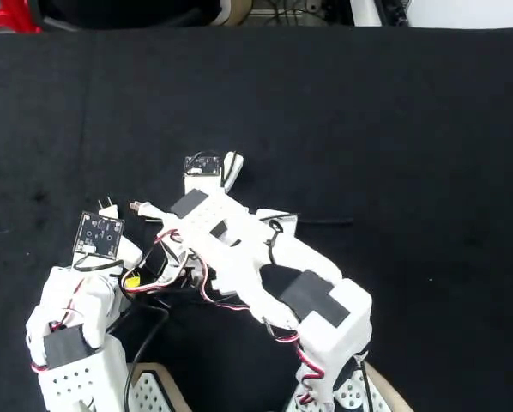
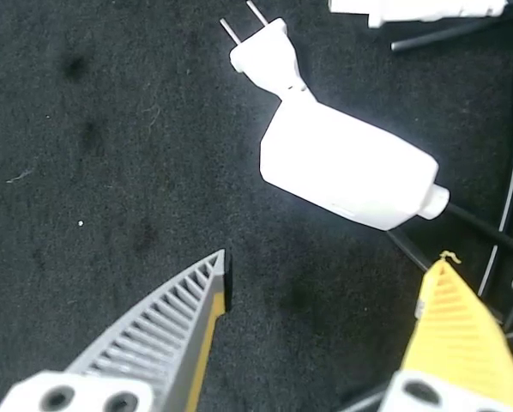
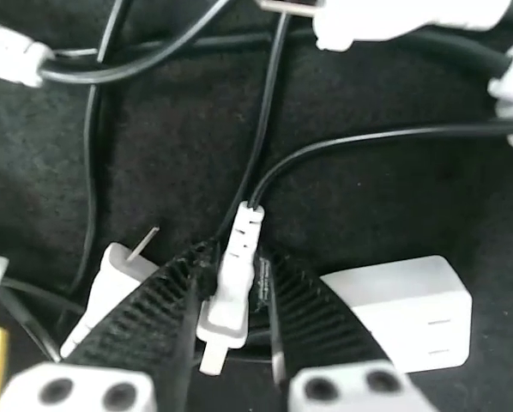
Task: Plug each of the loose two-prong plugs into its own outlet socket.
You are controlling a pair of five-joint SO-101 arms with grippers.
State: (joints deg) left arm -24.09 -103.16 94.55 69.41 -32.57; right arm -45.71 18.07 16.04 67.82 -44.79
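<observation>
Closing on the body of one white two-prong plug (image 3: 229, 296), my right end effector (image 3: 235, 257) has its black fingers (image 3: 153, 318) on both sides of it. The plug's black cord (image 3: 265, 129) runs away from the fingertips across the table (image 1: 394, 129).

I judge this to be the grasping step: the fingers are still closing on the plug. The white outlet block (image 3: 402, 313) lies on the table just beside one of those fingers, with two slots showing on its face and nothing in them.

The plug's prong end points back toward my wrist, and I cannot make out the prongs themselves. As I see it, the move after the grasp calls for turning the plug until its prongs face the slots squarely, then pushing straight in. The cord could drag on the other cords lying near it.

My left end effector (image 2: 329, 262) hangs spread wide above the table, holding nothing. Near it lies a loose plug (image 2: 261, 56) with its prongs pointing away from me, joined to a bulky white body (image 2: 342, 172). It has not been picked up, and I judge it to be the next job.

A third plug (image 3: 111, 275) rests against the outer side of my right end effector, with one prong showing.

No writing that I can read shows on the plugs, the outlet block or the table.
</observation>
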